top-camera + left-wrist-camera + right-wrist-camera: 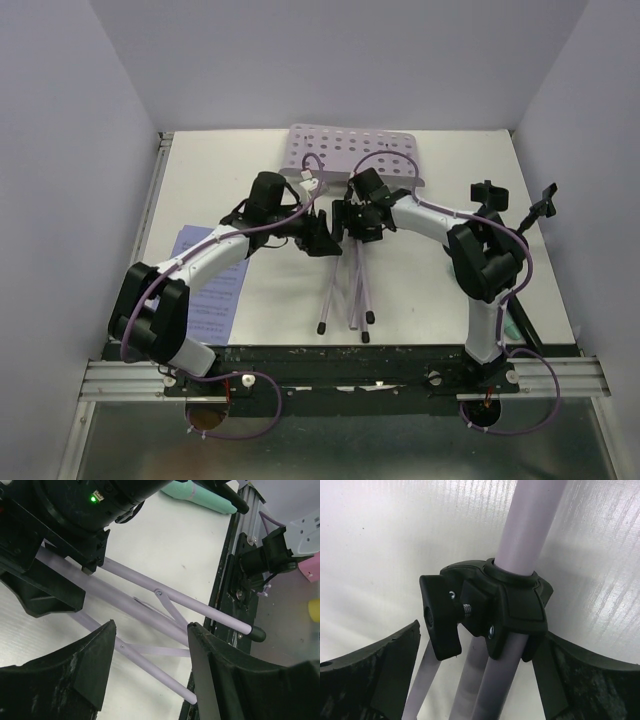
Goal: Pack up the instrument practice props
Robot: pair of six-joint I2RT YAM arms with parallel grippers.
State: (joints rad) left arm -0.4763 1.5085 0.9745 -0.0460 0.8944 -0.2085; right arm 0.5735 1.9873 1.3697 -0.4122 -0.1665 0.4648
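- Nothing looks packed from my station. I see no case or bag, and every prop lies or stands in the open, so I judge the job to be in its early part.
- The pale lilac tripod (345, 290) lies flat in the middle of the table. Its pale perforated desk (352, 152) is at 12 o'clock and its legs fan out toward 6. With the legs spread like that, I take the folding to be unfinished.
- The printed sheet-music pages (200, 285) sit at 8 o'clock, partly under the left arm. The mint-green microphone (200, 492) lies at 4 o'clock beside the right base.
- The two short black poles (488, 192) stand at 2 o'clock. I cannot pick out the black microphone from them.
- The left arm comes in from 7 o'clock with its elbow folded near the base and its forearm running up to centre. The left gripper (152, 630) hangs over the tripod legs with its claw apart, holding nothing.
- The right arm rises from 5 o'clock, elbow high at 3, forearm reaching toward 10.
- The right gripper (480, 645) has its claw apart, one finger either side of the black collar (512, 605) and its knob (437, 625). I cannot tell whether either pad touches.
- Seen from above, the two grippers sit just beside each other over the tripod's hub.
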